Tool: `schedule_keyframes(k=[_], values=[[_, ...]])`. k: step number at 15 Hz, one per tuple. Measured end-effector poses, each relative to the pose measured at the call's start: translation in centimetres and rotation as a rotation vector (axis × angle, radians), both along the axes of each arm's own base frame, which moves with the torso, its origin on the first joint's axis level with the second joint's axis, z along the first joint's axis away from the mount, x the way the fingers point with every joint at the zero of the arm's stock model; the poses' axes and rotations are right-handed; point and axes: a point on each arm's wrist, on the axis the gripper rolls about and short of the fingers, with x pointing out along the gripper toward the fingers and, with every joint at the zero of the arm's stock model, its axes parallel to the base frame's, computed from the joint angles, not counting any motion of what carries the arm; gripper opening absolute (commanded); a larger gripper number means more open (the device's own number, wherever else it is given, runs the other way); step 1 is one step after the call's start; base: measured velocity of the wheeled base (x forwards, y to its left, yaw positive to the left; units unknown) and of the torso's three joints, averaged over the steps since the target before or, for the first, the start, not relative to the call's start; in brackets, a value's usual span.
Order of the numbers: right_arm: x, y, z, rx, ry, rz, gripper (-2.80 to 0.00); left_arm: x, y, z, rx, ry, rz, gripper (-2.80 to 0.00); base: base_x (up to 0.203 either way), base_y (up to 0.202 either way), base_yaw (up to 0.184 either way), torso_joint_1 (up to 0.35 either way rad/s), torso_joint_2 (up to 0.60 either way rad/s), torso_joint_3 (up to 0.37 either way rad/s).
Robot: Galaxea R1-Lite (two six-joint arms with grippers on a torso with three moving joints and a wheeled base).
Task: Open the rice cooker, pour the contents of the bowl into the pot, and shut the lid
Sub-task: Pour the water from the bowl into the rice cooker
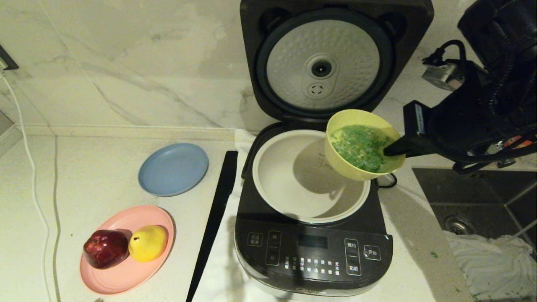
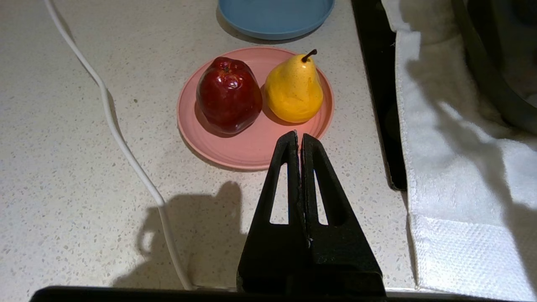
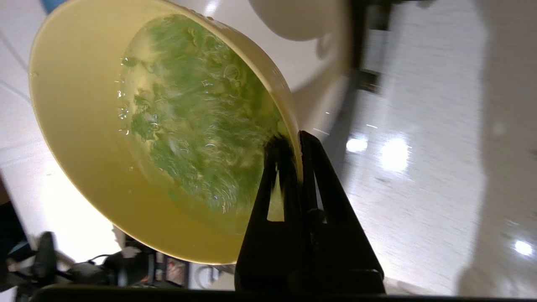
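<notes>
Rice cooker (image 1: 312, 247) front panel: white Chinese button labels, too small to read. Faint brand mark on the cooker's lower front edge, illegible. Level markings on the pot (image 1: 293, 176) wall, unreadable.

Rice cooker (image 1: 312, 247): large dark grey rounded-square unit, front button panel with white labels at 6 o'clock. Lid (image 1: 323, 63): hinged at the cooker's 12 o'clock edge, raised fully open and upright, dimpled silver round plate on its underside facing forward. Pot (image 1: 289, 180): round cream-white inner pot with thick pale rim, seated in the cooker body. Bowl (image 1: 342, 161): small yellow plastic bowl, held off the counter above the pot's rim at about 2 o'clock, tipped toward the pot's middle. Contents (image 1: 361, 147): many small bright green chopped bits, wet-looking, lying inside the tilted bowl.
</notes>
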Motion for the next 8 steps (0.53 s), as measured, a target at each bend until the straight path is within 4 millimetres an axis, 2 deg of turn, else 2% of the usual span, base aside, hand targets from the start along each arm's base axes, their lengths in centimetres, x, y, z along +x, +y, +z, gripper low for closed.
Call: schedule_keyframes(k=[5, 8], values=[[2.8, 4.6, -1.6, 0.003, -0.050, 0.013, -2.80, 0.0, 0.0, 0.0, 0.000, 0.000, 0.000, -2.80, 0.000, 0.000, 0.000, 0.000, 0.00, 0.000], [4.0, 6.4, -3.0, 0.004, -0.046, 0.024, -2.80, 0.0, 0.0, 0.0, 0.000, 0.000, 0.000, -2.80, 0.000, 0.000, 0.000, 0.000, 0.00, 0.000]])
